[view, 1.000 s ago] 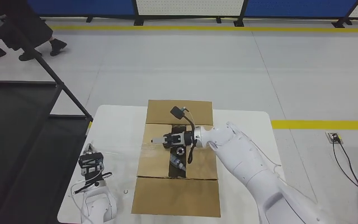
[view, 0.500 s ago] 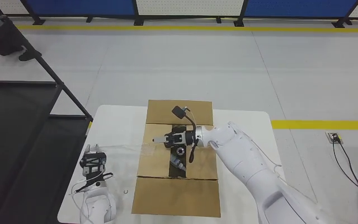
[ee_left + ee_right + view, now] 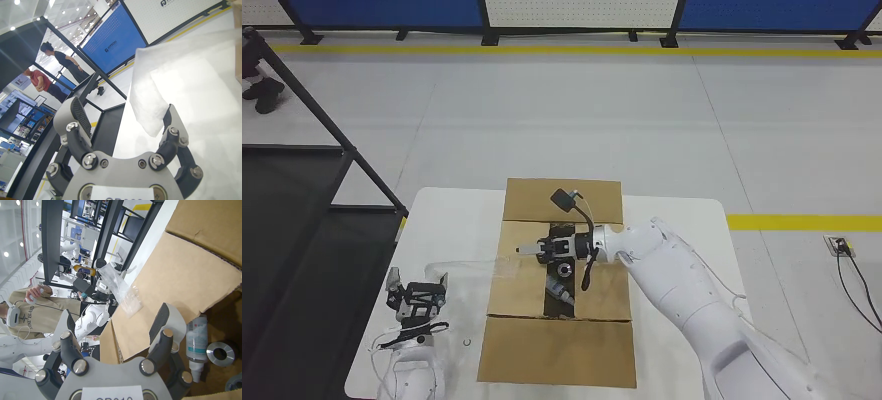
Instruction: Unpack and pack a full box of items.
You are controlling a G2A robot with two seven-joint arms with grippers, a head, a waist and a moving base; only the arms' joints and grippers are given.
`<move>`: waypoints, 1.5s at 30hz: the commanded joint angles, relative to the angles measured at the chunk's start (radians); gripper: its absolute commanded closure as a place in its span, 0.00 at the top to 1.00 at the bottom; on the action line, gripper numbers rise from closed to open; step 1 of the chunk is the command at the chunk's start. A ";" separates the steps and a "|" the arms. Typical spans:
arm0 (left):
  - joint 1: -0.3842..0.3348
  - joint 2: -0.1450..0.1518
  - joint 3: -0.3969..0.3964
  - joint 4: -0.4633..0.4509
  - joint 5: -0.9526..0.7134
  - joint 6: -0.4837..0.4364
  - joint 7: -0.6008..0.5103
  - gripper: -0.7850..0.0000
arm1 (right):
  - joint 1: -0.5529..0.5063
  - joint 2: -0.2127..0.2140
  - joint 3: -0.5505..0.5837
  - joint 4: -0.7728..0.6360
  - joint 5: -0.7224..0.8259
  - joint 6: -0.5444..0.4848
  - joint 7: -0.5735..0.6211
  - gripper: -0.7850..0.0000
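Note:
An open cardboard box (image 3: pixel 562 352) stands mid-table with its flaps spread. Inside lie a small spray bottle (image 3: pixel 196 340) and a metal ring (image 3: pixel 220 353), also visible as the bottle (image 3: pixel 557 290) and ring (image 3: pixel 564 270) from above. My right gripper (image 3: pixel 532 247) hovers open over the box's left flap (image 3: pixel 170 279), nothing between its fingers (image 3: pixel 162 321). My left gripper (image 3: pixel 418 287) stands open at the table's near left corner. A clear plastic bag (image 3: pixel 147 94) leans against one of its fingers (image 3: pixel 170 121) and stretches toward the box as the bag (image 3: pixel 477 263).
A black metal rack (image 3: pixel 302 250) stands just left of the white table (image 3: pixel 452 215). Bare tabletop lies between the left gripper and the box, and to the right of the box (image 3: pixel 682 230).
My left gripper's fingers have spread from shut to open, and it has shifted slightly toward the table's near edge. The right arm has stayed put.

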 commanded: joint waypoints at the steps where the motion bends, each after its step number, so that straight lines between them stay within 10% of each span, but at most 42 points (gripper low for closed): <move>1: 0.024 0.005 -0.012 -0.027 0.024 -0.049 -0.010 1.00 | 0.001 0.000 0.003 0.001 -0.004 0.000 0.001 1.00; 19: 0.236 0.039 -0.208 -0.287 -0.154 -0.436 -0.024 1.00 | 0.002 -0.004 0.024 0.003 -0.023 0.007 0.005 1.00; 45: 0.268 0.073 -0.355 -0.301 -0.447 -0.782 0.055 1.00 | -0.003 -0.080 -0.006 -0.041 0.033 0.049 0.133 1.00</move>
